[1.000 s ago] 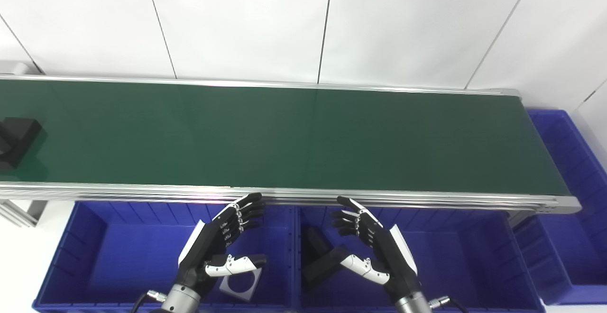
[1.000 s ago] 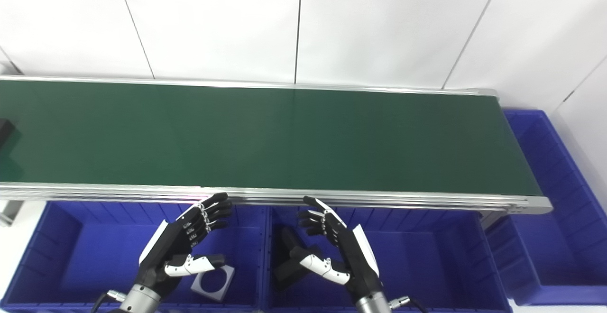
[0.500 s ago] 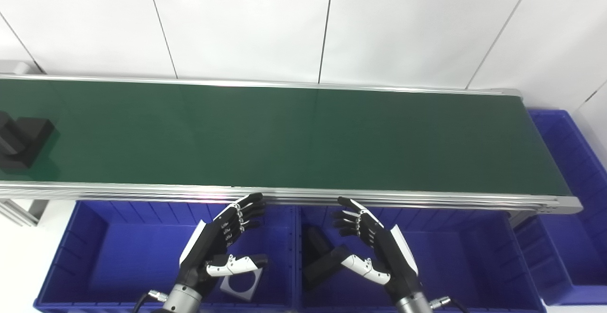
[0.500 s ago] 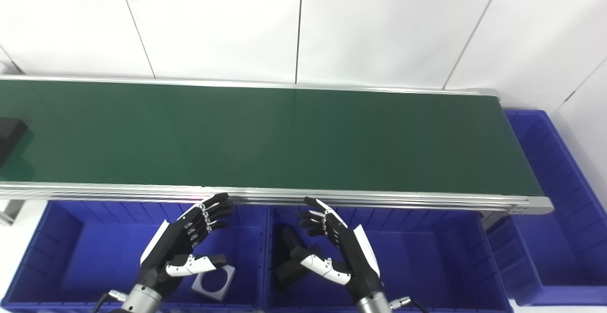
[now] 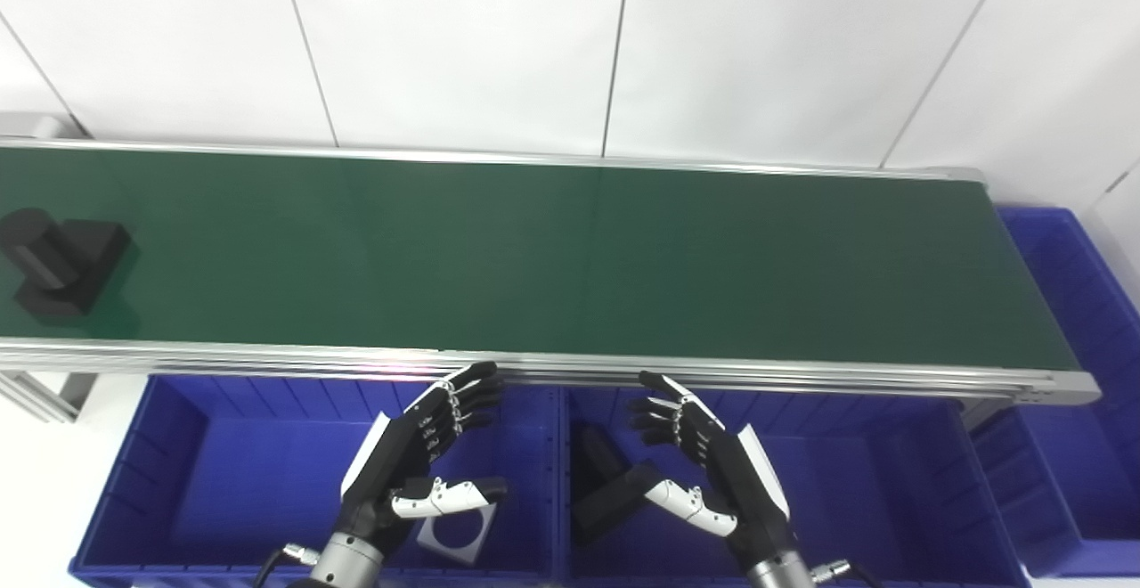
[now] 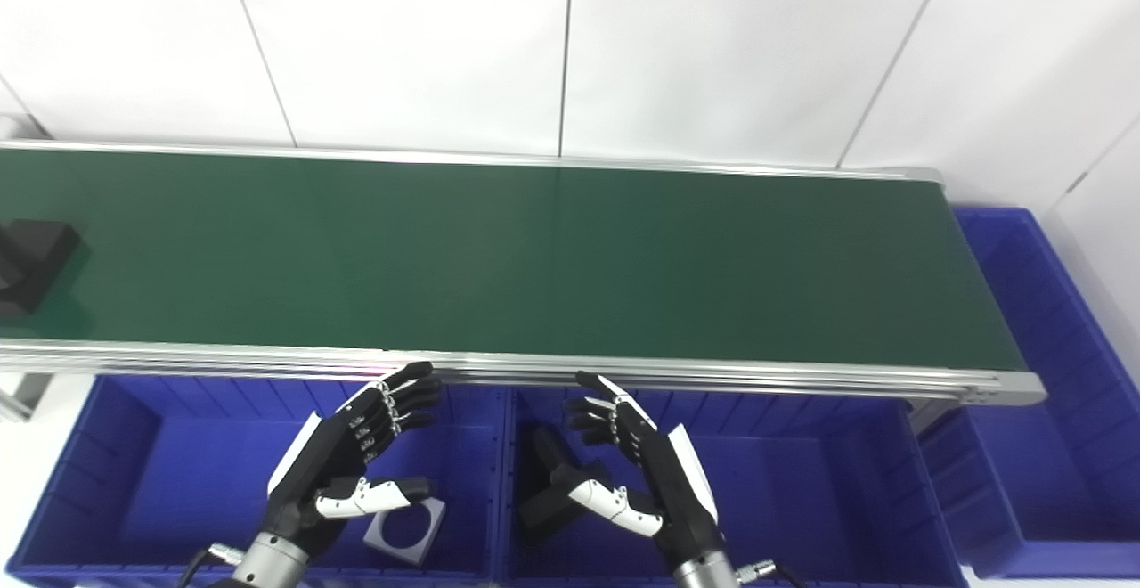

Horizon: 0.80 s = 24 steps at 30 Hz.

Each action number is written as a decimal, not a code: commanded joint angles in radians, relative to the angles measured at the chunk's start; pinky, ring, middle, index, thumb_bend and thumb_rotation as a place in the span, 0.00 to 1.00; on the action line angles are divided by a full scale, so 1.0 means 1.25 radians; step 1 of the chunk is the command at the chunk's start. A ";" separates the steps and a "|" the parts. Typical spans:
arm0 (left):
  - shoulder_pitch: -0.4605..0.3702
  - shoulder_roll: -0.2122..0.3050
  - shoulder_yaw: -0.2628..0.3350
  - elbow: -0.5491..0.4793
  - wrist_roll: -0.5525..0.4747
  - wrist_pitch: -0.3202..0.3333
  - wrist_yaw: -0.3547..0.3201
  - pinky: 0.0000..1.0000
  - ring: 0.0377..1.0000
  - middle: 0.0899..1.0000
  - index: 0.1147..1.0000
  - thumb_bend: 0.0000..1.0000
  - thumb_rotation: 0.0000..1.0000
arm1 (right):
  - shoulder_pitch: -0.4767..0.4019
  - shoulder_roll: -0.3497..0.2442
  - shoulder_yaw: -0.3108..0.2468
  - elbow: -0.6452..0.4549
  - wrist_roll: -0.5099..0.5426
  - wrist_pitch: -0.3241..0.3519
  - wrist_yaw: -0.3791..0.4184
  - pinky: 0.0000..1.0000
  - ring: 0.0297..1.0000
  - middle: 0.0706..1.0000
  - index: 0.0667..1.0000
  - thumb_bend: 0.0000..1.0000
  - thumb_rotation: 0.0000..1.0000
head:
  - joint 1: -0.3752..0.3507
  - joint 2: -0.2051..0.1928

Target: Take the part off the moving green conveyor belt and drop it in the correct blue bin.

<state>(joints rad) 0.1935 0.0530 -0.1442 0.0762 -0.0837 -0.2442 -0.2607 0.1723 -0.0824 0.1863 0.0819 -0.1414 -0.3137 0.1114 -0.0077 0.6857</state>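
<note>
**Black part rides in from the left; both hands wait open over the bins**

Since a second ago the black part (image 5: 62,260) has travelled rightward along the green conveyor belt (image 5: 570,258) and shows more fully at the belt's left end; the cameras have also shifted slightly. It is a dark blocky piece with a rounded cylindrical section on its left, lying on the belt's near half, well apart from either hand.

Both hands have kept their places. The left hand (image 5: 419,459) hovers over the left blue bin (image 5: 134,472), fingers spread and pointing up toward the belt's near aluminium rail, thumb stretched to the right, holding nothing. The right hand (image 5: 704,459) mirrors it over the middle blue bin (image 5: 891,481), fingers apart, thumb stretched to the left, also empty. The two palms face each other across the divide between the bins.

In the left blue bin, a grey square plate (image 5: 459,534) with a round hole lies flat near the bin's right wall, partly under the left thumb. In the middle blue bin, a black angled part (image 5: 606,485) rests at its left side, just beside the right thumb. A third blue bin (image 5: 1078,445) sits beyond the belt's right end. White wall panels stand behind the belt.
</note>
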 commanded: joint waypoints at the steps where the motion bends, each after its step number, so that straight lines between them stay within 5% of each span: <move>1: -0.011 -0.001 -0.002 -0.006 -0.002 -0.038 -0.002 0.79 0.81 0.79 0.82 1.00 0.30 | -0.008 0.003 -0.004 -0.007 0.010 -0.026 -0.004 0.69 0.73 0.75 0.86 0.69 0.55 | 0.013 -0.007; 24: -0.017 -0.015 -0.011 0.040 0.008 -0.065 0.005 0.79 0.82 0.82 0.82 1.00 0.27 | -0.013 -0.006 -0.012 0.027 0.013 -0.054 -0.003 0.68 0.73 0.75 0.86 0.68 0.56 | 0.097 -0.077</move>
<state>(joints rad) 0.1885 0.0440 -0.1531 0.1311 -0.0816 -0.2790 -0.2594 0.1668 -0.0885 0.1756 0.1319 -0.1385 -0.3296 0.1112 0.1134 0.5907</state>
